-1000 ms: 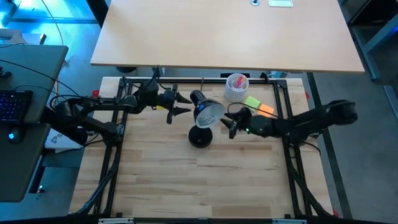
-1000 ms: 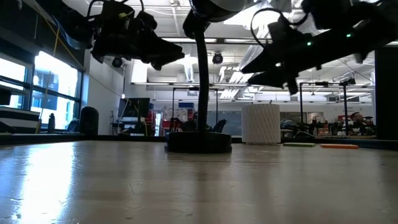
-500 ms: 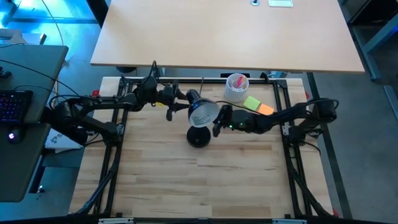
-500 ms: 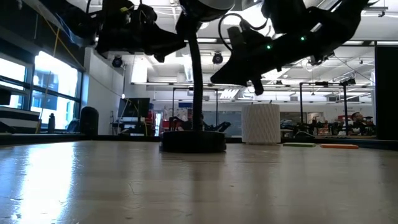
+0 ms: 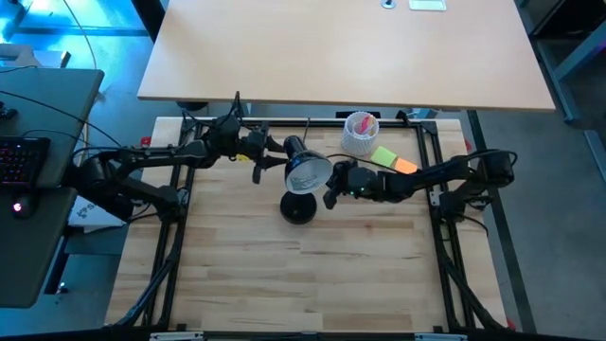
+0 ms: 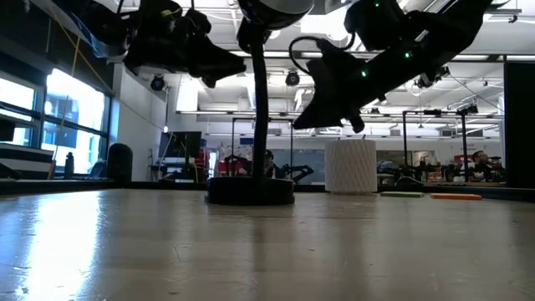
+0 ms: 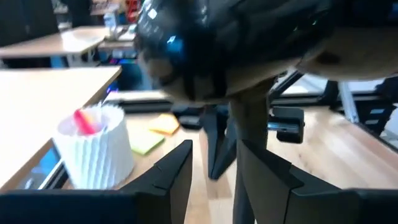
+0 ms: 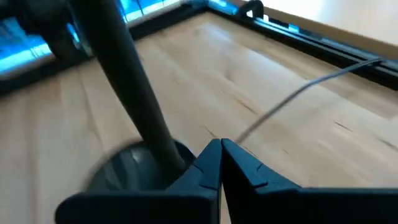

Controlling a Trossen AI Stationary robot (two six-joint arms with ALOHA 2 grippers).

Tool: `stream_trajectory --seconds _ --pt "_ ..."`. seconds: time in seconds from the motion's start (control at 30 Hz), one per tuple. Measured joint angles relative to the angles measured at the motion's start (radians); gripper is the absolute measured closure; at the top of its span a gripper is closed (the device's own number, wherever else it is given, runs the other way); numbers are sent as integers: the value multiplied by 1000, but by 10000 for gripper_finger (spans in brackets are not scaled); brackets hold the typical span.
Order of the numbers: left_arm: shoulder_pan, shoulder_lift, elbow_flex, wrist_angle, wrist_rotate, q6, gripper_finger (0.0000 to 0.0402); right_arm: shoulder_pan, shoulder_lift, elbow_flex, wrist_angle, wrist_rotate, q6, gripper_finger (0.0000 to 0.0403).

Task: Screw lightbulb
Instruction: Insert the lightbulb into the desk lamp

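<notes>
A black desk lamp stands mid-table on its round base [image 5: 298, 208], its head [image 5: 309, 171] raised on a thin neck [image 6: 259, 100]. My left gripper [image 5: 276, 157] reaches in from the left behind the head, with the neck [image 7: 249, 121] between its fingers [image 7: 214, 149]. My right gripper [image 5: 331, 187] hovers shut just right of the head, above the table [image 6: 305, 117], with nothing between its fingertips [image 8: 220, 144]. The lightbulb is hidden from every view. My left gripper has the lamp's neck [image 7: 245, 134] between its two fingers, just below the head, coming level from the table's left and lying across the neck. The neck rests against one finger [image 7: 264, 177]; contact with the other does not show. The lamp stands upright on its base. My right gripper's side is close against the head's rim [image 5: 325, 175]; I cannot tell whether it touches.
A white ribbed cup [image 5: 360, 133] stands at the far right, with a green note [image 5: 383, 154] and an orange note [image 5: 404, 167] beside it. A thin cable [image 8: 298, 93] lies on the wood. Dark frame rails edge the table; the near half is bare wood.
My right gripper has moved toward the table's left edge, up to the lamp head, and has shut. My left gripper's fingers have drawn closer together at the lamp. The lamp has slid a little toward the left edge, still upright.
</notes>
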Motion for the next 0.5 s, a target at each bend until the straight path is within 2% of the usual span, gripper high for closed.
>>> stream_trajectory --seconds 0.13,0.33,0.5 --pt "1 -79 0 -161 -81 53 275 0 27 -48 44 -34 -161 401" --pt "-15 -149 1 -255 -95 37 275 -9 112 -140 227 -159 -437 401" --pt "-73 -136 -13 -272 -91 -10 275 -18 139 -150 235 -188 -471 401"
